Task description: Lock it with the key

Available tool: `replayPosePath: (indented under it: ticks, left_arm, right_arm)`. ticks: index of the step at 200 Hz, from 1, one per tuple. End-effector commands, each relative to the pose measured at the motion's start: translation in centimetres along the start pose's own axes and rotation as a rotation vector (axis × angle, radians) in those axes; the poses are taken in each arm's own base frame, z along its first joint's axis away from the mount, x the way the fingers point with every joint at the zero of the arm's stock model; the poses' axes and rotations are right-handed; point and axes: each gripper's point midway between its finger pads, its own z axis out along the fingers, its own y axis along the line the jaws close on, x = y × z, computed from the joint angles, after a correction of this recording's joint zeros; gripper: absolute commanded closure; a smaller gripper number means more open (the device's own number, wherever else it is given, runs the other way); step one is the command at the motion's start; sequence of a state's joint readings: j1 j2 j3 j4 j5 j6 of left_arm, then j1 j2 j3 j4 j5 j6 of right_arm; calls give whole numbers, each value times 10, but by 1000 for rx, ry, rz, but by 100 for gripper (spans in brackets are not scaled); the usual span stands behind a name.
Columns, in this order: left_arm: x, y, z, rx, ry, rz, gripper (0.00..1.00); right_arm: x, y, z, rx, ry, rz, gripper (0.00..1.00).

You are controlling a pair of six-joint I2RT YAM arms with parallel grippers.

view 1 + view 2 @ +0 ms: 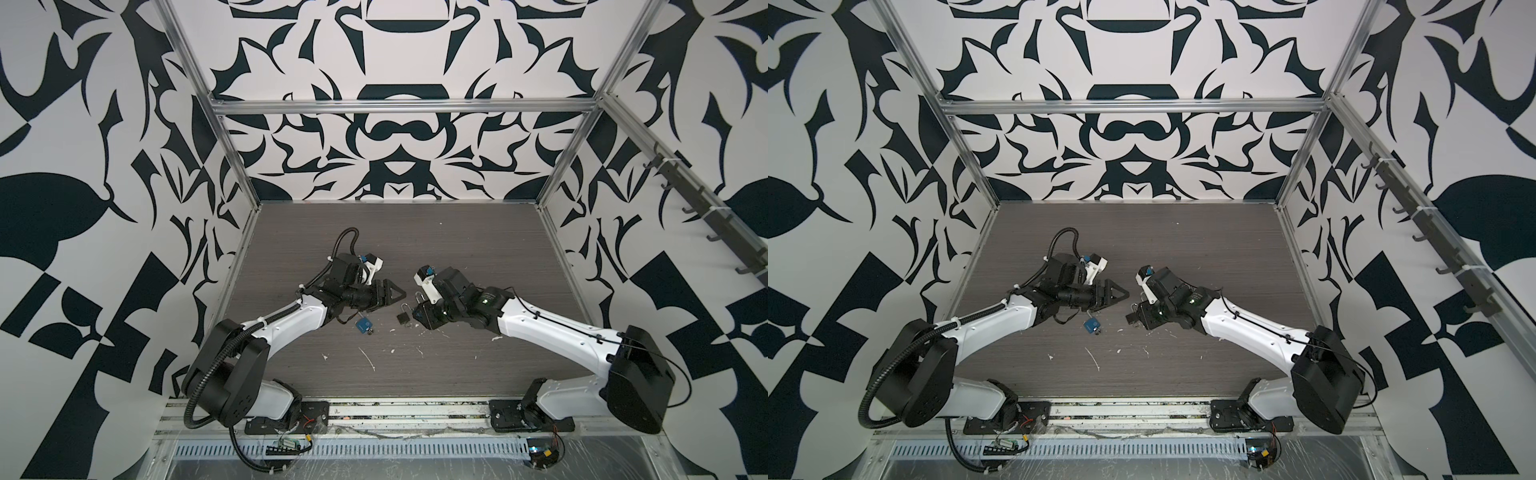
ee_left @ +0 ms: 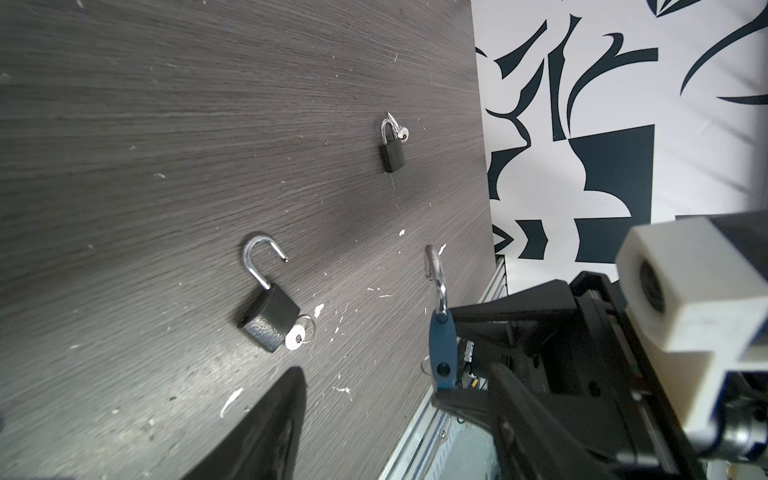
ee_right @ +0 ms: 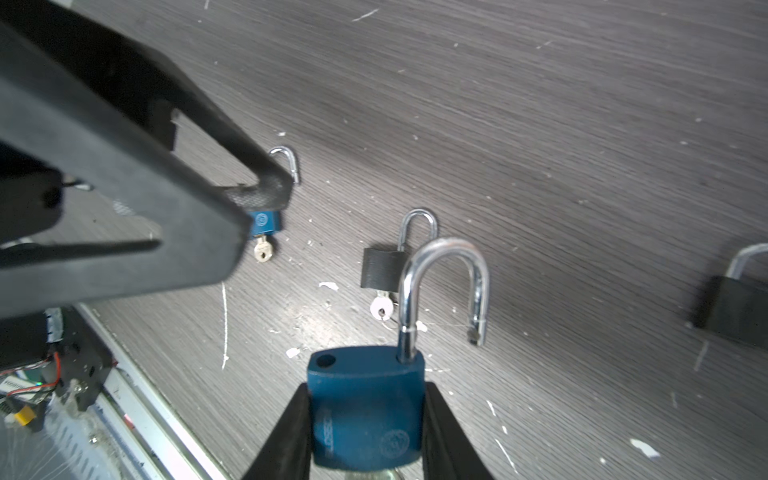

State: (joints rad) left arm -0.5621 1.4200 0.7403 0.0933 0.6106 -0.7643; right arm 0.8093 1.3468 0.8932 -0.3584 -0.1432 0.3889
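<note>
My right gripper (image 3: 368, 388) is shut on a blue padlock (image 3: 368, 415), gripping its two narrow sides. That padlock's silver shackle (image 3: 444, 282) stands open. A sliver of metal shows under its base, and I cannot tell whether it is the key. In both top views my left gripper (image 1: 399, 294) hovers just left of the right gripper (image 1: 419, 309), pointing at it. In the left wrist view the left gripper (image 2: 382, 436) is open with nothing between its fingers, and the held padlock (image 2: 442, 349) shows edge-on.
A second blue padlock (image 1: 362, 324) with a brass key (image 3: 262, 250) lies on the table below the left gripper. A black padlock (image 2: 270, 316), shackle open, has a silver key (image 2: 296, 338) in it. Another black padlock (image 2: 392, 153) lies farther off. White flecks dot the table (image 1: 457, 249).
</note>
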Motion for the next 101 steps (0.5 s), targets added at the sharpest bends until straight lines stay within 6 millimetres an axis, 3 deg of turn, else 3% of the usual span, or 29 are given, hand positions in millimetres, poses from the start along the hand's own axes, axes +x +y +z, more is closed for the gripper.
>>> replayPosePath:
  ticks: [1,71,101]
  left_arm:
    - [-6,-14,5,38,8,21,30]
    - [-6,-30,26,73,54,49,35]
    - [-3,-31,35,79,78,47,41]
  right_arm:
    - [-27,21,-13,-74,-93,-30,81]
    - [-32,34,-12,-101,-93,-51,81]
    - [-34,36,-12,-100,-101,-56,80]
